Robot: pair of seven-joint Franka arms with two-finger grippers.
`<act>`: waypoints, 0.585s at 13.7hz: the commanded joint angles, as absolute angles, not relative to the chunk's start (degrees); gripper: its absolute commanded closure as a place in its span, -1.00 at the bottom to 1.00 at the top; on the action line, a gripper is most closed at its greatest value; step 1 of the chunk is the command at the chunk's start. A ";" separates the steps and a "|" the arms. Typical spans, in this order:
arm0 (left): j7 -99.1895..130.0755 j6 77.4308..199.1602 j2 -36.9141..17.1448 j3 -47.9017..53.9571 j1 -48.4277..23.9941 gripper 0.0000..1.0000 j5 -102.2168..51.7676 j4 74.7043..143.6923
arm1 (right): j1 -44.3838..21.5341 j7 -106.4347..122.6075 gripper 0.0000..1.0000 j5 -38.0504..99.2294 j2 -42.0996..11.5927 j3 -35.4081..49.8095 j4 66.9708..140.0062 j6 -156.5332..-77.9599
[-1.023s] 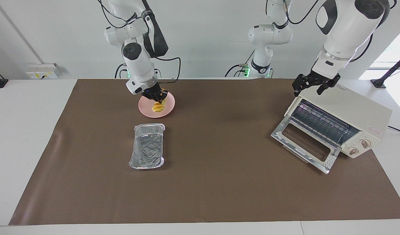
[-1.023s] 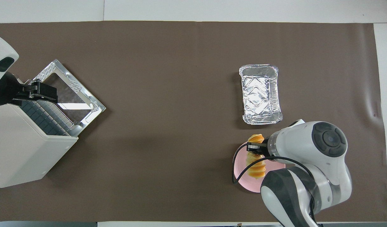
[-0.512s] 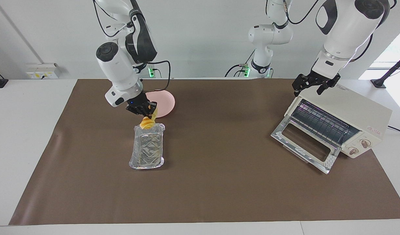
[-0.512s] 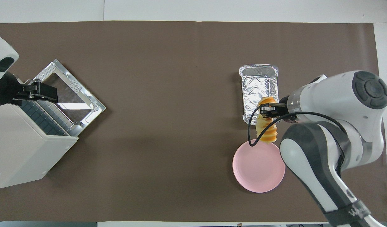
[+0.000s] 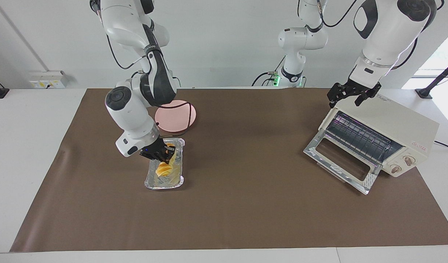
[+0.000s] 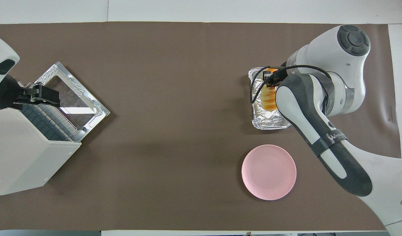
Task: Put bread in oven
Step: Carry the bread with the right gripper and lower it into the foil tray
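The golden ridged bread hangs from my right gripper, which is shut on its upper end. Its lower end reaches down inside the crinkled foil tray; I cannot tell whether it touches the tray's floor. My right arm hides much of the tray from overhead. The cream-white oven stands at the left arm's end of the table, its glass door dropped open and the wire rack showing. My left gripper waits open over the oven's top front edge.
A bare round pink plate lies nearer to the robots than the foil tray. A brown mat covers the table between tray and oven. The left arm's base stands at the robots' edge.
My right gripper lifted the bread off the pink plate, carried it away from the robots and lowered it into the foil tray. The left arm has not moved.
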State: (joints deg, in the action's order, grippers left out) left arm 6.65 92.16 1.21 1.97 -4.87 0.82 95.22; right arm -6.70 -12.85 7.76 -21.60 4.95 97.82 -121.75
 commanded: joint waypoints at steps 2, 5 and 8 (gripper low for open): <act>6.15 91.85 1.41 2.11 -4.39 -1.00 0.35 95.54 | -6.68 -11.52 1.00 7.38 -21.45 5.36 102.56 -124.71; 6.15 91.85 1.41 2.11 -4.39 -1.00 0.35 95.54 | -6.77 -7.84 1.00 7.29 -20.74 5.36 107.56 -131.20; 6.15 91.85 1.41 2.11 -4.39 -1.00 0.35 95.54 | -6.77 -7.03 1.00 7.29 -20.65 5.36 108.81 -133.15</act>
